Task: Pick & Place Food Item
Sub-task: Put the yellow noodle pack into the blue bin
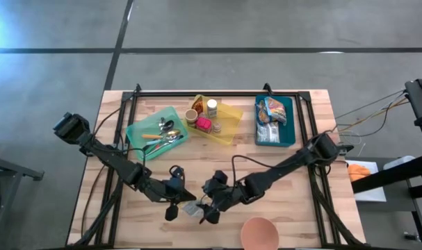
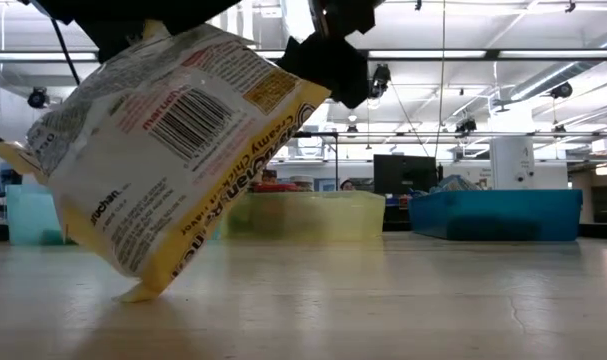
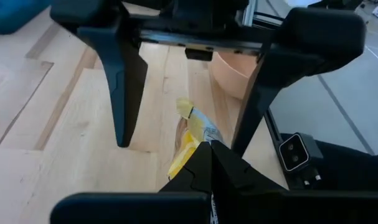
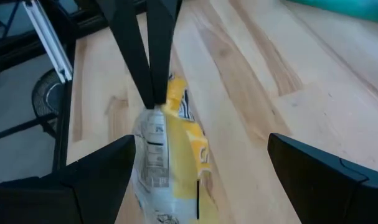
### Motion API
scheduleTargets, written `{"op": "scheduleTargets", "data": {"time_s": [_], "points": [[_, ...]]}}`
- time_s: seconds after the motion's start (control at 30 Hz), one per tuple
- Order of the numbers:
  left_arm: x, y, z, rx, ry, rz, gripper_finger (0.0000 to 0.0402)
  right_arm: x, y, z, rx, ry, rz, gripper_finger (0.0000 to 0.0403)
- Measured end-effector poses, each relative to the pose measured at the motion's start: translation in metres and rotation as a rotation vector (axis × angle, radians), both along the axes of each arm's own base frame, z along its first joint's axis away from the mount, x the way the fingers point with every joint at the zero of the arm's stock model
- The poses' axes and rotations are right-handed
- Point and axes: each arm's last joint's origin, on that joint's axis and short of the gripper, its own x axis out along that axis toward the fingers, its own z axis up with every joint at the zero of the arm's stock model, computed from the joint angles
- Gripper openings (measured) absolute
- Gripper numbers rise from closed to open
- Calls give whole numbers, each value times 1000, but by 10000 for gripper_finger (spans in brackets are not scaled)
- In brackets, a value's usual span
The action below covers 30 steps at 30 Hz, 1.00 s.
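Noodle packet: yellow-and-white food pack, hanging tilted, one bottom corner touching the counter, near the front edge between both arms.
Left gripper: fingers pinched closed on the packet's top edge.
Right gripper: fingers spread wide, straddling the packet, not gripping it.
Bowl: pinkish, near the right gripper, at counter front.
Bins: green, yellow, blue, along the back.

Bright, even ceiling strip lights; bluish glare at nine o'clock overhead; soft shadows on the worktop; wrist views blurred.
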Motion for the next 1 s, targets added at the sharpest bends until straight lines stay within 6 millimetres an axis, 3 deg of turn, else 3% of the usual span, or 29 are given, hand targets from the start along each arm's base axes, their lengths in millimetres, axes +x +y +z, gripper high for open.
{"op": "scheduleTargets", "data": {"time_s": [0.6, 1.0], "points": [[1, -1, 2, -7, -20, -3, 0, 6, -3, -6, 33, -4, 33, 358], [1, -1, 2, -11, -27, -3, 0, 6, -3, -6, 33, -5, 33, 192]]}}
